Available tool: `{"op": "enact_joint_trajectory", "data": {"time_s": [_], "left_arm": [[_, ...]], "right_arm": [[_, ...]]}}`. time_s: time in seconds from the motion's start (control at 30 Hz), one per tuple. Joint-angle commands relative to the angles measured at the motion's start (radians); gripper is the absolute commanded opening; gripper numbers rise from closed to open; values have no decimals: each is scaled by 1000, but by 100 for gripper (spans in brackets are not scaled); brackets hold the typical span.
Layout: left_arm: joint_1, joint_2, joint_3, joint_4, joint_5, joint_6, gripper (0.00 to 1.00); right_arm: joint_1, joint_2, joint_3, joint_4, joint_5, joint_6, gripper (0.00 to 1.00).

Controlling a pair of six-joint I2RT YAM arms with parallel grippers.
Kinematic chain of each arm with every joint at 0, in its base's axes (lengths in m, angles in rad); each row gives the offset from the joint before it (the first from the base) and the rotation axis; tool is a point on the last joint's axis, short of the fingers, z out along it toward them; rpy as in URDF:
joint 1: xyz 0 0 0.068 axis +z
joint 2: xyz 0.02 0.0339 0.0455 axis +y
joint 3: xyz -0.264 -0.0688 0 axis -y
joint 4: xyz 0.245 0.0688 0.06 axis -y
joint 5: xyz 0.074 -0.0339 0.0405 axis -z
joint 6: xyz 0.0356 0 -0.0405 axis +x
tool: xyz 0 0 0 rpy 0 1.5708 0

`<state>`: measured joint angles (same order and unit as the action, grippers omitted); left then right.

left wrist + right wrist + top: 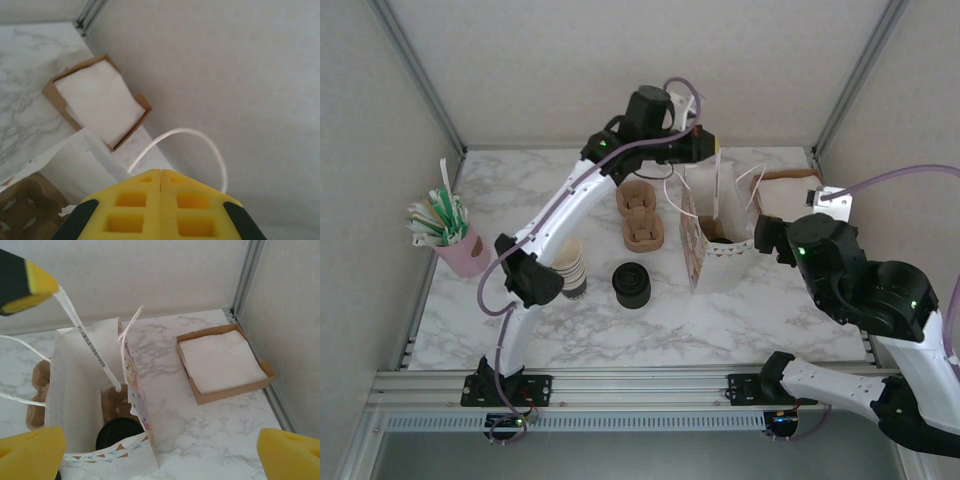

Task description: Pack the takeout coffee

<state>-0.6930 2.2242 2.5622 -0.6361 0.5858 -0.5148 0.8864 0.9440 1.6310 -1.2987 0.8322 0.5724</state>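
Observation:
The takeout coffee shows as a round black lid [119, 432] deep inside a white paper bag [82, 390], standing on a brown cardboard carrier [112, 400]; its wall is hidden. The bag [715, 255] stands open right of the table's middle. My left gripper [705, 143] hovers above the bag, shut on a white wrapped straw, with the yellow fingers [145, 200] pressed together. In the right wrist view the wrapped straw [85, 340] runs up to that finger [27, 285]. My right gripper [160, 454] is open just right of the bag [760, 235], nothing between its pads.
A cardboard box of white napkins [785, 190] [222, 362] sits at the back right by the wall. Left of the bag are a brown carrier [640, 215], a stack of black lids [632, 285], a stack of paper cups [572, 268] and a pink cup of stirrers [455, 240].

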Motion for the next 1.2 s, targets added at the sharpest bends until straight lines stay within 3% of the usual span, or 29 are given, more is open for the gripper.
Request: {"op": "enact_joint_trajectory", "data": {"time_s": [0.0,0.2,0.27,0.37,0.6,0.73,0.93,1.03,1.17], "left_arm": [[-17,13,33,-11,-64,43,0],[-30,72,38,1,-85,38,2],[-30,80,45,-3,-100,41,25],[-32,66,60,6,-83,35,42],[-40,-37,66,82,-41,24,58],[-30,-103,61,56,-120,85,78],[78,-160,-52,51,-118,87,100],[132,-176,-122,65,-88,85,100],[202,-212,-268,138,-29,63,100]], "right_arm": [[-31,24,-6,-1,-33,-8,99],[-125,69,-14,30,-149,-45,99],[-184,81,-16,38,-204,-55,99],[-280,91,-27,72,-317,-83,99],[-505,134,0,118,-533,-135,99],[-659,169,41,135,-614,-152,98],[-907,241,11,197,-791,-139,87],[-981,291,-27,247,-851,-122,82],[-1000,398,-48,292,-848,-120,79]]}}
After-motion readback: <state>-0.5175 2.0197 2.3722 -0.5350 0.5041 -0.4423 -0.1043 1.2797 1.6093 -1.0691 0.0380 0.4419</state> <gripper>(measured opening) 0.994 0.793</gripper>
